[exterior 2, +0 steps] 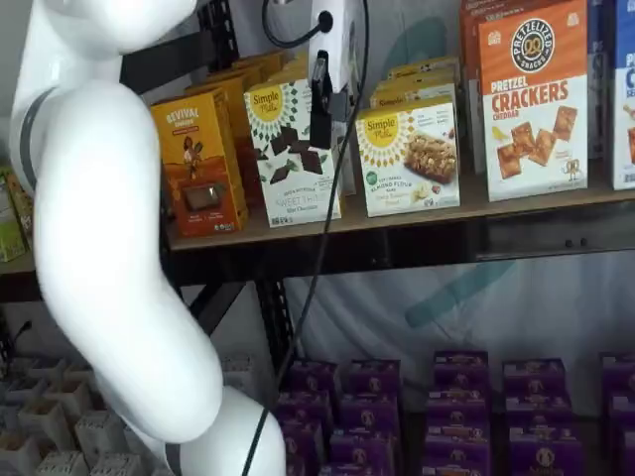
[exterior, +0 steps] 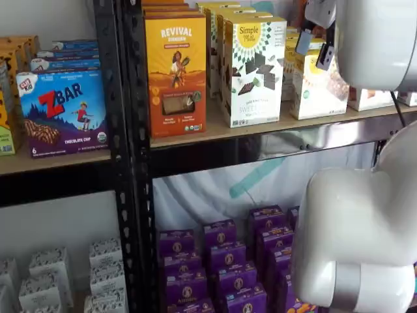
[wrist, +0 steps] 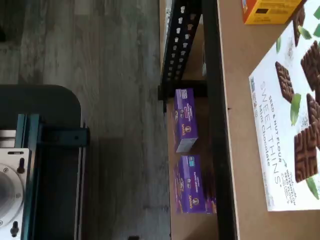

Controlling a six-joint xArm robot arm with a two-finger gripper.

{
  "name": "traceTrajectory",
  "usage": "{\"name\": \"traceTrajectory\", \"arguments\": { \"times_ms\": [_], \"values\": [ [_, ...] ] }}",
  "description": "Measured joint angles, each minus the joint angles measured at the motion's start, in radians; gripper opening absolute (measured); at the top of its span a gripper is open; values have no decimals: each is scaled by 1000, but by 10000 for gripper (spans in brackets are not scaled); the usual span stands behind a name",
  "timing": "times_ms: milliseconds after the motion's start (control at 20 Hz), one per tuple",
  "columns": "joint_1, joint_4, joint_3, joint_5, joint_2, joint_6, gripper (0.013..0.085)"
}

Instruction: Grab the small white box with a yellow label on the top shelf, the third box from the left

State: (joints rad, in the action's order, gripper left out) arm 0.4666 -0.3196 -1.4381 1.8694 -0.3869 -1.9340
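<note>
One small white cardboard carton w/ a round yellow sunburst label and a baked-snack picture (exterior 2: 408,157) is the target; it stands upright on the light tan wooden top shelf w/ its dark metal front rail (exterior 2: 516,238), between the taller white carton w/ dark diamond squares (exterior 2: 293,151) and the orange pretzel-cracker box (exterior 2: 533,97). Prob. light, thin-walled, smooth printed card, so it likely dents if squeezed hard and could slip; best taken across its two narrow side faces, approx. mid-height. Neighbours sit close, esp. on the taller carton's side, so finger room is tight. The hand (exterior 2: 322,109), white body w/ black fingers, hangs in front of the taller carton, just beside the target, not touching. Fingers show side-on, but it appears spread wide, holding nothing.
</note>
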Motion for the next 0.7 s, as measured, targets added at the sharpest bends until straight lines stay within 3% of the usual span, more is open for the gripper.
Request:
{"name": "traceTrajectory", "arguments": {
  "times_ms": [150,550,700],
  "values": [
    [2,-11,56,-91,-35,-8,850],
    [33,-96,119,-227,-48,-35,850],
    [37,-101,138,-300,-35,-54,850]
  ]
}}
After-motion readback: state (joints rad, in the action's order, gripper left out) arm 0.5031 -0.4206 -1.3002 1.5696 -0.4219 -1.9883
